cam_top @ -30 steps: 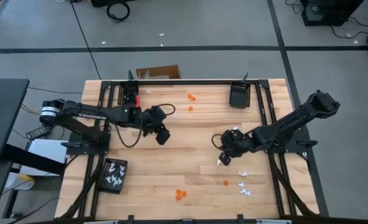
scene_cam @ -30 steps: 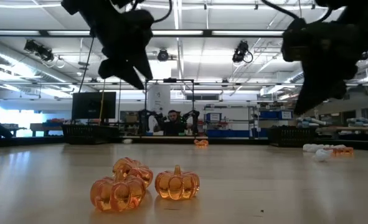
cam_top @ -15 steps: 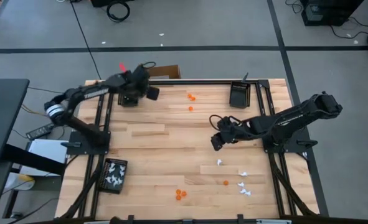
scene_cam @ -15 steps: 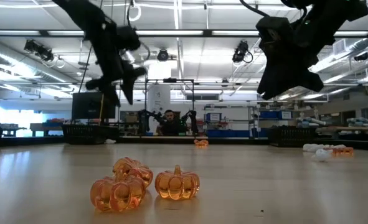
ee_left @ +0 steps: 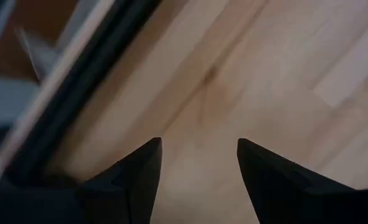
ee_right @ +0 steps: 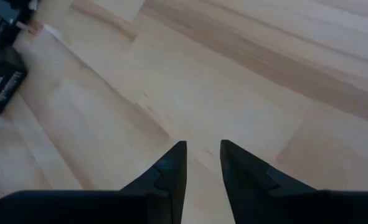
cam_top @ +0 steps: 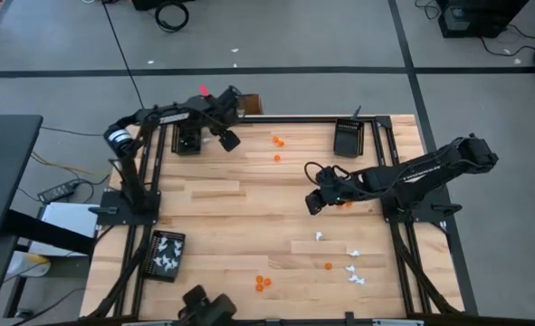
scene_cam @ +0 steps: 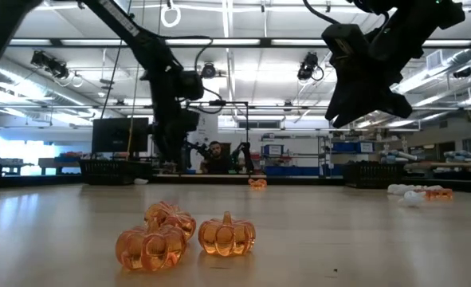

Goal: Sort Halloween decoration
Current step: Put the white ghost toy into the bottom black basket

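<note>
Orange pumpkins (cam_top: 263, 282) sit clustered at the near edge of the table (cam_top: 240, 217), with more orange pieces (cam_top: 277, 141) near the far edge and white trinkets (cam_top: 352, 268) scattered toward the near right; a black tray (cam_top: 167, 255) at the near left already holds white ones; the sorting looks partly done. The right gripper (cam_top: 313, 203) hovers mid-table, jaws narrowly parted and empty; the left gripper (cam_top: 228, 139) hangs by the far-left tray (cam_top: 188, 140), jaws wide, empty. Next comes descending onto one loose trinket and closing squarely on it.
</note>
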You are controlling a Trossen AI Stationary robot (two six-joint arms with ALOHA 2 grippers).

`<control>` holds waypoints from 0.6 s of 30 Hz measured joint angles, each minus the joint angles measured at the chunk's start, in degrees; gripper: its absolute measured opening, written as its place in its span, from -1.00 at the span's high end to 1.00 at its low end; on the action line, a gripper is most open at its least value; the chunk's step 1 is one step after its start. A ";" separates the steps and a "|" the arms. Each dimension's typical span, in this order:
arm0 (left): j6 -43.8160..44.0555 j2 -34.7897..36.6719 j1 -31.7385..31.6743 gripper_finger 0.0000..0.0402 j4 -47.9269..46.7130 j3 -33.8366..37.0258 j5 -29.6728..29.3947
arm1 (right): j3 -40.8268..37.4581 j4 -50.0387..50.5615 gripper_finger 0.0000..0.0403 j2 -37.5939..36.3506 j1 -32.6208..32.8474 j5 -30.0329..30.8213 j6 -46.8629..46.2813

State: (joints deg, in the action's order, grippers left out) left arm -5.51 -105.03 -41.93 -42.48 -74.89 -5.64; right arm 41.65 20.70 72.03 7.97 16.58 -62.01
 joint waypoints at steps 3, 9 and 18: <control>-5.58 -4.52 -0.52 -0.09 -3.67 -3.13 -0.81 | 0.00 -0.15 0.48 0.00 -0.81 -0.14 -0.04; -8.62 -10.44 -3.09 -0.09 -12.24 -4.70 -8.48 | 0.00 -0.52 0.48 0.00 -0.96 -0.06 -1.86; -11.06 -10.58 -4.90 -0.08 -15.44 -4.29 -12.63 | 0.00 -0.47 0.48 0.00 -1.74 -0.27 -1.42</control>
State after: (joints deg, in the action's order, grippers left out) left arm -16.58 -115.61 -46.83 -57.92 -79.17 -18.27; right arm 41.65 20.23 72.03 6.24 16.31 -63.44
